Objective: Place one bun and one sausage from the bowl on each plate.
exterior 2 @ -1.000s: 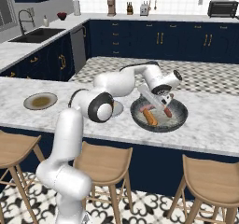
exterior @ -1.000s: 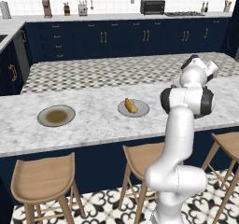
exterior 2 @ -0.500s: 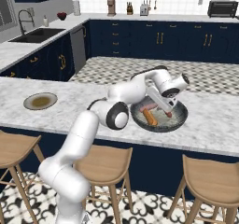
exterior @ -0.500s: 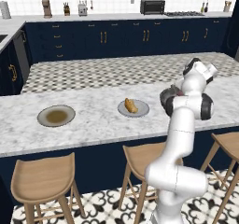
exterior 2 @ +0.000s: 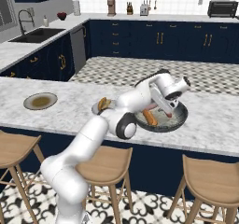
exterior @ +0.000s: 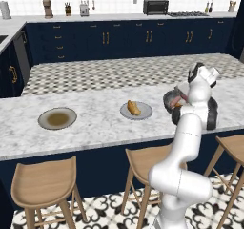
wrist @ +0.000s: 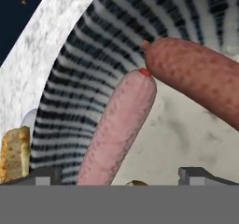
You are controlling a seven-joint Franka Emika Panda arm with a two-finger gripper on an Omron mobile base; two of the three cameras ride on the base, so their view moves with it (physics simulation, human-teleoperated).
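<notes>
My gripper point(wrist: 121, 176) hangs open, low inside the dark bowl point(wrist: 93, 45), its fingertips point(wrist: 200, 174) standing either side of a pale pink sausage point(wrist: 119, 125). A darker red sausage point(wrist: 196, 73) lies touching that one's far end. From the right base view, the gripper point(exterior 2: 166, 109) is over the bowl point(exterior 2: 179, 120), where a bun point(exterior 2: 150, 118) lies. A second bun point(exterior: 134, 108) rests on the light grey plate point(exterior: 143, 112). The olive-centred plate point(exterior: 57, 118) at the left holds nothing.
Everything sits on a long marble island counter point(exterior: 95, 128), with wooden stools point(exterior: 45, 175) along its near side. My own arm hides part of the bowl point(exterior: 167, 99) in the left base view. Dark cabinets and a back counter stand far behind.
The hand has swung a little to the right and dropped lower into the bowl. Its jaws have stayed open. Plates, buns and sausages have not moved.
</notes>
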